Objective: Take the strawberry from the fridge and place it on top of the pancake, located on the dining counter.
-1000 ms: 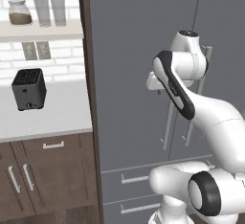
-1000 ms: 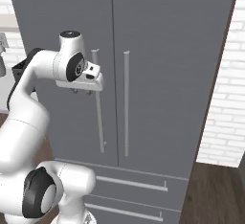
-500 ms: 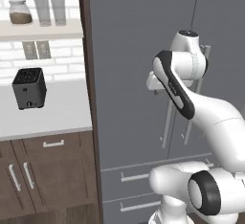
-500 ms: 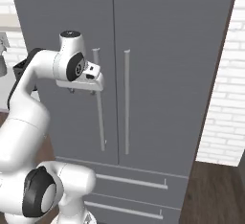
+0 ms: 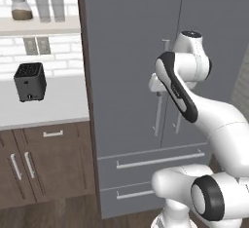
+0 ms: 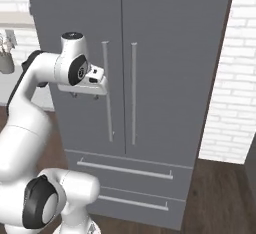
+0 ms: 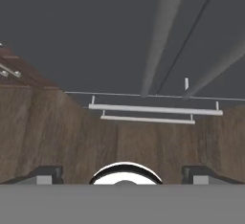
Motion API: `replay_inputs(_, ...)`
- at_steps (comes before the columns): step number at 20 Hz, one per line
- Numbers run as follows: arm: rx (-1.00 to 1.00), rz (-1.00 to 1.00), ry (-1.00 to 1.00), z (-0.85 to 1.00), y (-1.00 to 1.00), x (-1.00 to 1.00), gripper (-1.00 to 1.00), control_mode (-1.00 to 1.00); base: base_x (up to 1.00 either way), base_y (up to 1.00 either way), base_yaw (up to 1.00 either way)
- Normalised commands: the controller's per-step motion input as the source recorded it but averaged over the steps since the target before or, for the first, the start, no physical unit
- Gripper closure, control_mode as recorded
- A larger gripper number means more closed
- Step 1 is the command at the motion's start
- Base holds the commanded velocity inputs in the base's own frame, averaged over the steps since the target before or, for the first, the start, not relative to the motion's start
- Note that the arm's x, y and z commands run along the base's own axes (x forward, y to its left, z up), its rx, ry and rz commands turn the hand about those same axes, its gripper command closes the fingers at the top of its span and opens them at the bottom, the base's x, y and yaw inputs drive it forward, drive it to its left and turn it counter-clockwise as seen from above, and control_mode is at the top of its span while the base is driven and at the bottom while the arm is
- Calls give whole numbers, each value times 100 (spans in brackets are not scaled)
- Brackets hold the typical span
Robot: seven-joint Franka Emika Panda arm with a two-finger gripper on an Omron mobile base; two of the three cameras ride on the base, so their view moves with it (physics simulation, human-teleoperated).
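Fridge point(image 6: 165, 78) doors closed; end effector point(image 6: 82, 94) just beside left door handle point(image 6: 107, 90), fingers spread wide, empty.

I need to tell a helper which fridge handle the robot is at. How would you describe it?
Find the tall grey fridge with two closed upper doors. Two long vertical bar handles run side by side along its centre seam. The one meant is the left handle, with the open tool just beside it; the right handle stands free.
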Motion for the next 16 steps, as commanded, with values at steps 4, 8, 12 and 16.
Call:
replay_inputs(4, 0, 0, 0, 0, 0, 0, -100, 100, -4, -67, 0)
replay_inputs(8, 0, 0, 0, 0, 0, 0, -100, 100, 0, -65, -4)
replay_inputs(12, 0, 0, 0, 0, 0, 0, -100, 100, -4, -15, -20)
replay_inputs(16, 0, 0, 0, 0, 0, 0, -100, 100, -14, 38, -16)
